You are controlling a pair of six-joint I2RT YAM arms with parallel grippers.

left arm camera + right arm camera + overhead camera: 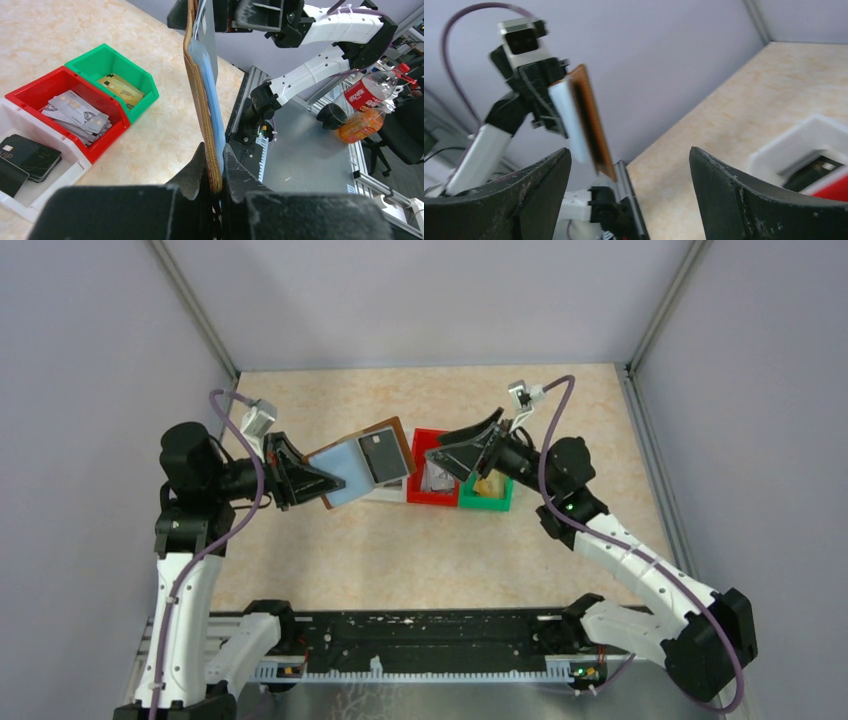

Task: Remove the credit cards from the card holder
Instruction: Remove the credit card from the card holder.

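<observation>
**Entry: both arms, card removal under way**

1. Left gripper (215,175) – jaws narrow, pinched on the lower edge of the card holder (202,100). Nothing else supports the holder.
2. Card holder – lifted off the table, spread open, left of centre, with its pale sleeves facing up toward the overhead camera. One black card (383,455) sits in the right-hand sleeve, so the job looks unfinished.
3. White bin (75,170) – on the table under the holder's far end; holds black cards (27,157).
4. Red bin (30,87) – just right of the white one; holds silvery cards (75,112).
5. Green bin (145,80) – rightmost; holds gold cards (120,87).
6. Right gripper (445,448) – jaws wide and empty, above the red bin, pointing at the holder's right edge and just short of it.

**Hazards, as I judge them**
- My left hold is an edge pinch, so a hard tug on the card could swing the holder or drag it free.
- Closing too deep could catch the plastic sleeve along with the card.
- A loose grip could drop the card outside the white bin.
</observation>
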